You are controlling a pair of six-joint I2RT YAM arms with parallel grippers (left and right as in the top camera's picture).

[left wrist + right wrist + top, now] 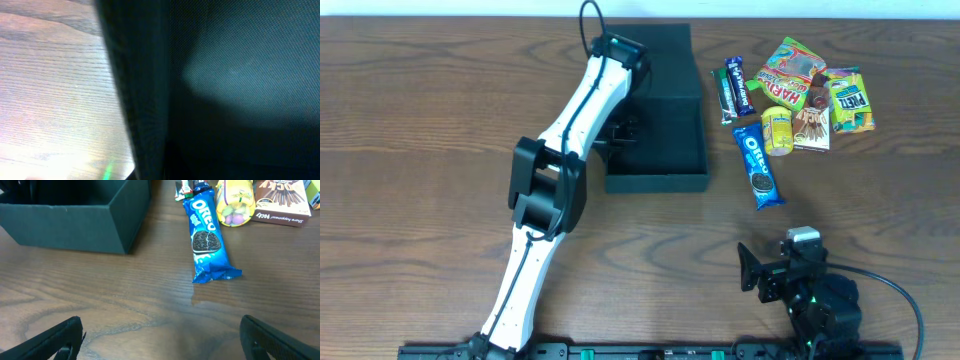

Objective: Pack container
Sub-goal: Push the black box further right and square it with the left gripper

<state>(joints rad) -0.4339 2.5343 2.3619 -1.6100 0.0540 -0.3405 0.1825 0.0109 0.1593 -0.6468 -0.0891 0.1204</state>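
The dark teal-black container (657,182) stands open at the table's back middle, its flap lid raised at the far side. My left gripper (623,130) reaches over the container's left wall. Its fingers merge with the dark box, so I cannot tell their state. The left wrist view shows only the container's wall (140,90) close up beside the wood. My right gripper (162,335) is open and empty, low over the table near the front; it also shows in the overhead view (775,278). The container's corner (75,227) lies ahead of it to the left.
Snack packets lie right of the container: a blue Oreo packet (758,165) (207,240), a yellow candy pack (778,130), a Pocky box (811,127), a Haribo bag (793,70), a green-yellow packet (850,100) and a dark bar (730,88).
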